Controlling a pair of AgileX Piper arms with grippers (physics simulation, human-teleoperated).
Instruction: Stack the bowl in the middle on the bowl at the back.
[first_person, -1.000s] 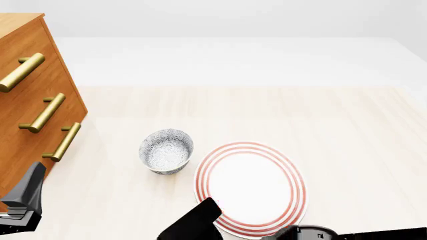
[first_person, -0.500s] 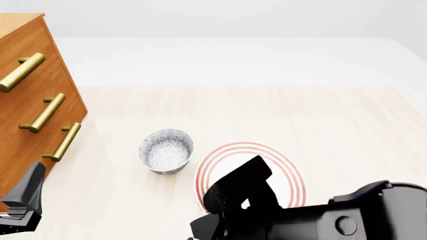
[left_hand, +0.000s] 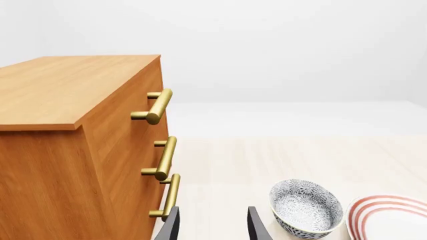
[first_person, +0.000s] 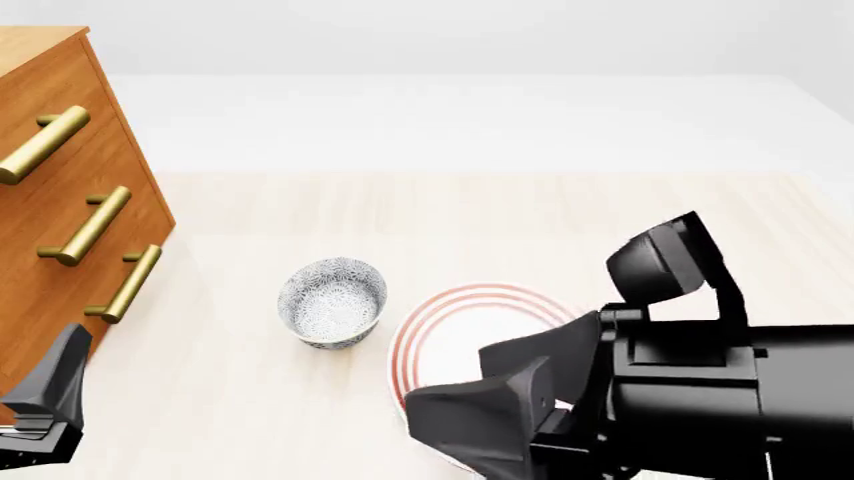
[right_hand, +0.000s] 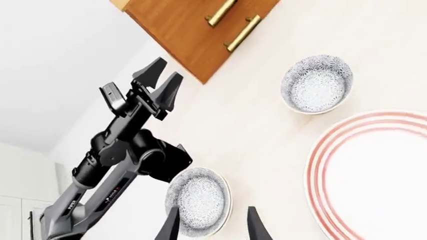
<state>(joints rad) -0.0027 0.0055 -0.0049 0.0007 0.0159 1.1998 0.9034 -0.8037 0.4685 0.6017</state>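
right gripper (right_hand: 212, 225), fingers spread, hovers near the bowl at the front. it should descend squarely over one rim wall before closing. left gripper (left_hand: 212, 225) idles, spread, near the drawers (left_hand: 80, 150).

all views share plate (first_person: 461, 330).

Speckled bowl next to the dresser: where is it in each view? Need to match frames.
Front view: the bowl at the back stands between the dresser and the red-ringed plate.
Left wrist view: the bowl stands between the dresser and the plate's rim.
Right wrist view: the bowl is the one between dresser and plate, not the second bowl near the right arm's fingers.
Shared landmark: the red-ringed plate.
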